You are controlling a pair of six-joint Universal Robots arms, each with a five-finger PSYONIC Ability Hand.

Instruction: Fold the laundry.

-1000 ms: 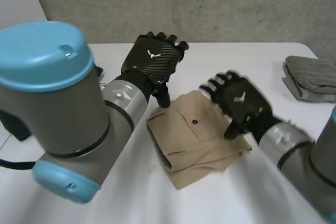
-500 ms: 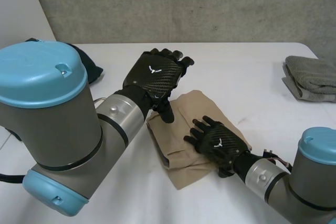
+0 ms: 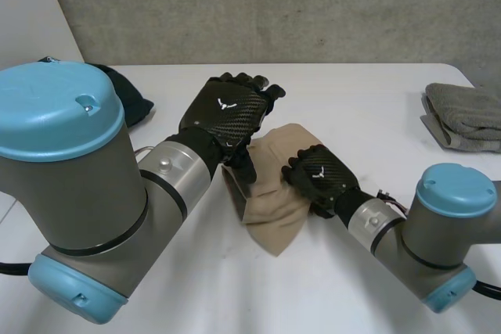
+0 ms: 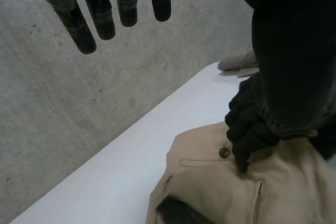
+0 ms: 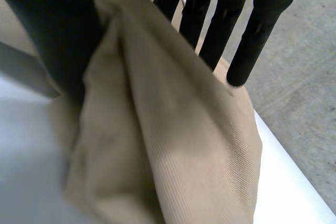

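1. Tan shorts (image 3: 274,213) are lying bunched at centre of white table (image 3: 376,99).
2. Left hand (image 3: 228,109) is hovering above their far edge, fingers (image 4: 100,17) straight, slightly spread.
3. Right hand (image 3: 319,176) is pinching their right side, thumb against fingers (image 5: 260,30).

One tan garment (image 3: 270,209) on one worktop (image 3: 376,99); well apart from it, one grey folded cloth (image 3: 468,115) and one dark cloth (image 3: 129,98). Two hands: left hand (image 3: 227,111), right hand (image 3: 317,174).

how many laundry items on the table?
3: tan shorts in the middle, held by the right hand; folded grey towel at the right edge; dark garment far left, partly behind the left arm. Others may be hidden.
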